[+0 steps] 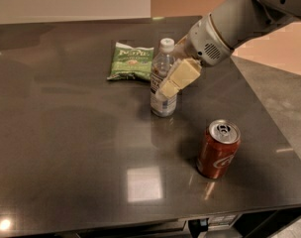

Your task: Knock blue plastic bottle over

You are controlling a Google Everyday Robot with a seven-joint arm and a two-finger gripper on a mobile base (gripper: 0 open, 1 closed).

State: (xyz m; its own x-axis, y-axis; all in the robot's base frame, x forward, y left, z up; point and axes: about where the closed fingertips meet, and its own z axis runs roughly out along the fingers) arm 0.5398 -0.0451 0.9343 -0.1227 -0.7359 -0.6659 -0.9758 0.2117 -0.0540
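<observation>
The blue plastic bottle [163, 107] stands upright near the middle of the dark table, clear with a white cap and a white-and-blue label. My gripper [167, 89] reaches in from the upper right on a grey arm. Its cream-coloured end lies against the bottle's right side at label height and covers part of the label. I cannot tell from this view whether it presses on the bottle or only overlaps it.
A green snack bag [131, 61] lies flat just behind and left of the bottle. A red soda can [218, 149] stands to the front right. The dark table [66, 148] ends at a front edge and a right edge near the can.
</observation>
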